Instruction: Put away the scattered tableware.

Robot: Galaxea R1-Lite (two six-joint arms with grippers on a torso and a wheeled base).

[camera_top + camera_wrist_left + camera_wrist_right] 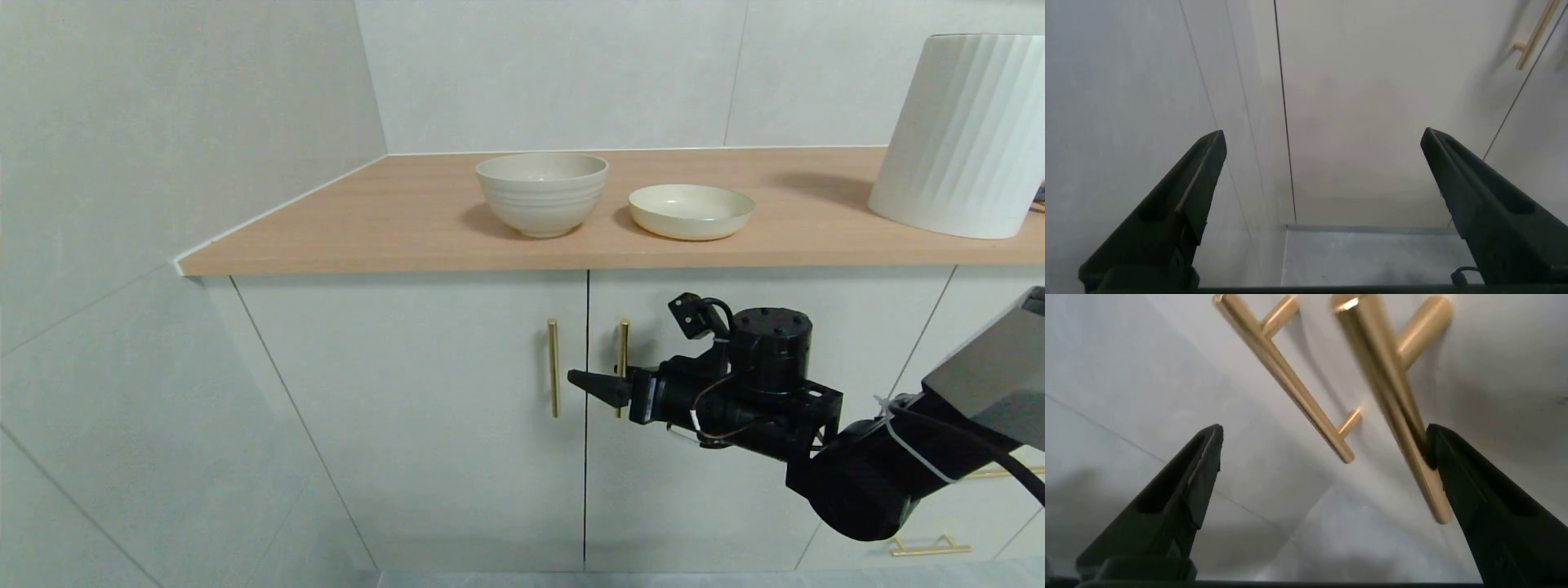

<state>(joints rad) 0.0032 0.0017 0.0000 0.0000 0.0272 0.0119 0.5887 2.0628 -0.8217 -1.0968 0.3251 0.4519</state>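
The biggest thing in front of me is a pale cabinet [408,408] with two shut doors under a wooden counter [367,220], tucked into a tiled corner. A tall white ribbed shade [963,131] stands on the counter at my far right. The tableware sits towards the front of the counter, roughly above the seam between the doors. There is a deep cream bowl [542,194] with faint ridges round its outside. Just beside it on my right, not touching, is a shallow pale-yellow dish [691,211]. Both are round, so neither has a long side, and each sits upright with its mouth facing up. Two slim gold handles run vertically either side of the door seam, the left handle [553,367] and the right handle [623,347]. My right gripper [589,384] is level with them and points across the doors towards my left with its jaws spread. The right handle lies between them, close against one finger [1470,498]; I cannot tell if it touches. My left gripper [1323,143] is also spread wide, holding nothing, facing the cabinet's lower front.
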